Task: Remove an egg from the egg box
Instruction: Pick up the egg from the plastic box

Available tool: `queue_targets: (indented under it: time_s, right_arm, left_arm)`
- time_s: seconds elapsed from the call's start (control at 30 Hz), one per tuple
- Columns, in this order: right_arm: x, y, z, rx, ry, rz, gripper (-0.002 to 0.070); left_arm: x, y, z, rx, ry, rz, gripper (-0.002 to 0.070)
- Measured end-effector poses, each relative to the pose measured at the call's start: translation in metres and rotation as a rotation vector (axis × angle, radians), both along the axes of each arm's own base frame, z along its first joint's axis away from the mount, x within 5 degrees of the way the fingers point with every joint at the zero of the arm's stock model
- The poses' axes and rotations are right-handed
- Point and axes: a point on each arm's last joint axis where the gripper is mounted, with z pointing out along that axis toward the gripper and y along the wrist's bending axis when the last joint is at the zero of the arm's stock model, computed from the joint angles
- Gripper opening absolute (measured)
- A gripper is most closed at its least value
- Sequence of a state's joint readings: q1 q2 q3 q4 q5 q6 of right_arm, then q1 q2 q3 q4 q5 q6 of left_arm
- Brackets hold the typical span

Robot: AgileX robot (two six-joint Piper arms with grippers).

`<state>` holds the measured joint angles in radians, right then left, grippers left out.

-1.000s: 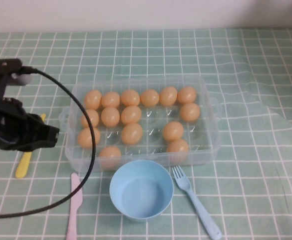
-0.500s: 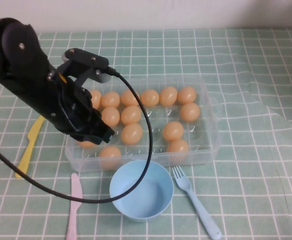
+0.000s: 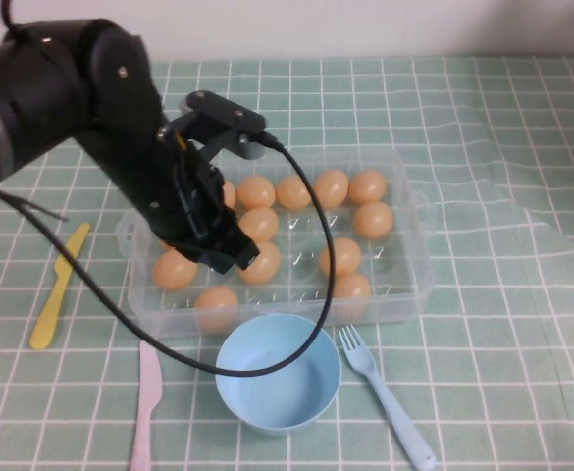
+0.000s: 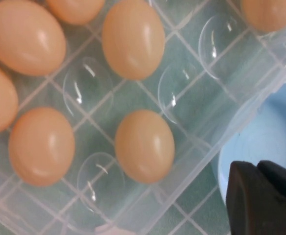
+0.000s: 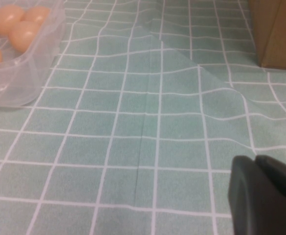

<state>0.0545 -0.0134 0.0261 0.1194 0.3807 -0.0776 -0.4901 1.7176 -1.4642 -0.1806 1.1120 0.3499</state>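
The clear egg box (image 3: 416, 280) stands mid-table and holds several orange-tan eggs, such as one (image 3: 339, 256) in its middle row. My left gripper (image 3: 226, 257) hangs over the box's left half, and the arm hides some eggs there. In the left wrist view the fingers (image 4: 258, 169) are pressed together and empty, over the blue bowl's rim beside the box wall (image 4: 216, 132). The nearest egg (image 4: 144, 145) sits in a front cup. My right gripper (image 5: 258, 162) is shut and empty, low over the tablecloth to the right of the box (image 5: 15, 73).
A light-blue bowl (image 3: 279, 383) sits in front of the box. A blue fork (image 3: 390, 412) lies to its right, a pink knife (image 3: 147, 412) to its left, and a yellow knife (image 3: 56, 289) further left. A brown box (image 5: 275, 29) stands at the far right.
My left arm has swung in from the table's left edge and now reaches over the left half of the egg box. The eggs and the bowl have not moved.
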Motion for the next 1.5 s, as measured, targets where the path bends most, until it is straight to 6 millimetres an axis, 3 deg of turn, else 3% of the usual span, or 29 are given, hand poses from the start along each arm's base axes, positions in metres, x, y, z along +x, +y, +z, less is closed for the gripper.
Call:
queue_targets:
  time_s: [0.1,0.4,0.5,0.67,0.77,1.2,1.5]
  right_arm:
    - [0.0,0.0,0.0,0.0,0.0,0.0,-0.0017]
    - [0.0,0.0,0.0,0.0,0.0,0.0,-0.0017]
    - [0.0,0.0,0.0,0.0,0.0,0.0,-0.0017]
    - [0.0,0.0,0.0,0.0,0.0,0.0,-0.0017]
    - [0.0,0.0,0.0,0.0,0.0,0.0,-0.0017]
    - [0.0,0.0,0.0,0.0,0.0,0.0,-0.0017]
    - [0.0,0.0,0.0,0.0,0.0,0.0,-0.0017]
  left_arm:
    - [0.005,-0.008,-0.002,0.042,0.007,-0.031,-0.0003]
    - [0.019,-0.006,-0.017,0.167,0.006,-0.021,0.0009]
    - [0.024,-0.006,-0.025,0.193,0.004,-0.026,0.008]
    - [0.03,-0.007,-0.036,0.231,0.002,-0.033,0.0274]
    - [0.033,-0.008,-0.038,0.232,-0.019,-0.036,0.0326]
    - [0.041,-0.011,-0.043,0.246,-0.093,-0.126,0.0347]
    - [0.05,-0.017,-0.067,0.265,-0.068,-0.193,0.0411]
